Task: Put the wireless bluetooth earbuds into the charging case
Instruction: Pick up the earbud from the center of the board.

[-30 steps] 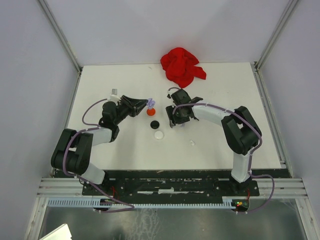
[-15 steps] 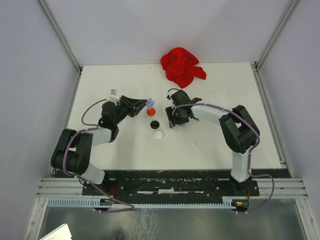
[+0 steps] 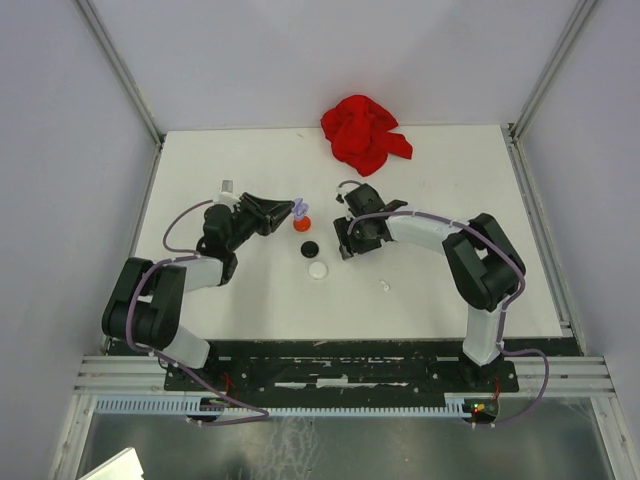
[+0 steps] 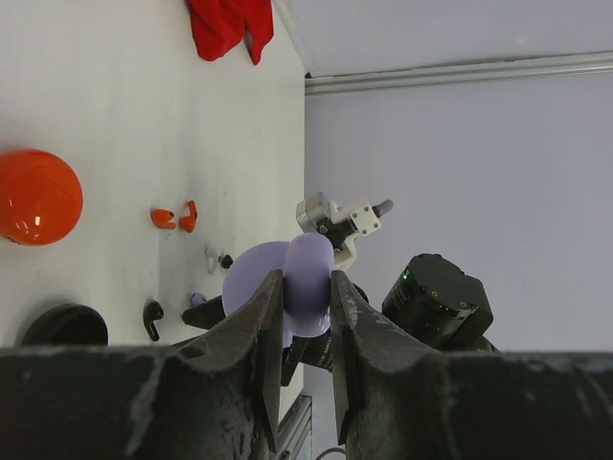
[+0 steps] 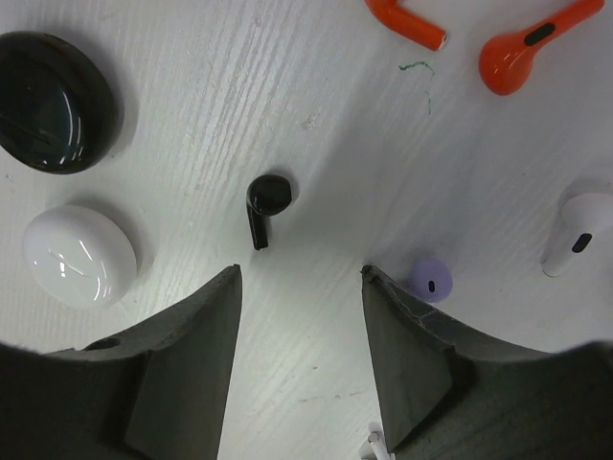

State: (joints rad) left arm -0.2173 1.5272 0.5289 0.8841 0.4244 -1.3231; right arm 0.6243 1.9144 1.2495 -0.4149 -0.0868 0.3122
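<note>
Five earbuds lie loose on the white table (image 5: 316,86) in the right wrist view. We count two orange-red earbuds (image 5: 525,40) at the far edge, one black earbud (image 5: 263,203) in the middle, and one lilac earbud (image 5: 428,278) and one white earbud (image 5: 575,230) off to one side. None touches another.

We count four round cases. The black case (image 5: 57,101) and the white case (image 5: 79,256) sit on the opposite side of the black earbud from the lilac and white ones, and they are the nearest obstacles to the jaws. The orange-red case (image 3: 302,223) sits beyond them. The fourth, the lilac charging case (image 4: 254,278), is off the table, hinged open and pinched between the fingers of the left gripper (image 4: 304,287), just beside the orange-red case in the top view.

The right gripper (image 5: 302,273) hangs low over the table with its jaws spread and nothing between them. The black earbud lies just ahead of the gap, and the lilac earbud lies just beside one fingertip.

One small white piece (image 3: 384,286) lies well apart, nearer the arm bases; we cannot tell what it is. One crumpled red cloth (image 3: 365,132) rests at the table's far edge.
</note>
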